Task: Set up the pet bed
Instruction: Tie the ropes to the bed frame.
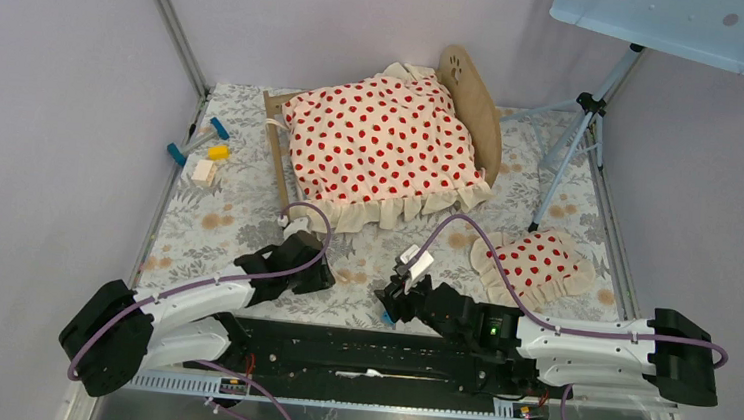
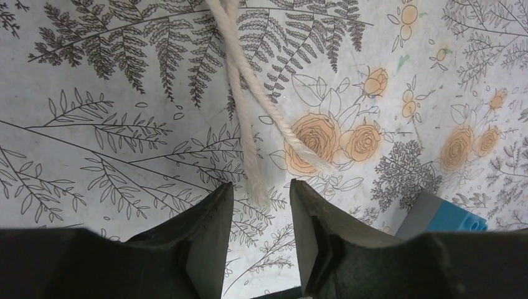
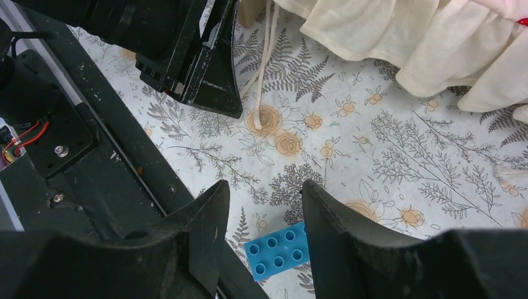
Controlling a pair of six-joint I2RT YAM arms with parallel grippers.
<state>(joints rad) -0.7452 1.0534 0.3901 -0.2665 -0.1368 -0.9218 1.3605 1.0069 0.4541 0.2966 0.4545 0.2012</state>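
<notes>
Floral cloth [image 1: 237, 219] covers the table. At its far middle stands the pet bed [image 1: 472, 98], under a red-dotted blanket [image 1: 383, 141]; a pillow [image 1: 534, 263] lies to the right. The left gripper [image 2: 260, 199] is spread around a rope [image 2: 240, 93] end without pinching it. The right gripper [image 3: 264, 199] is spread above a blue brick [image 3: 277, 252].

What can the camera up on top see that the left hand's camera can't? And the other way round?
Only the top camera shows the pet bed under its red-dotted blanket, and the pillow lying on the table off to the right of the bed. Only the left wrist camera shows the two loose ends of the cream cord, one reaching the gap between the open left gripper fingers. Both show that gripper and the flowery table cover.
</notes>
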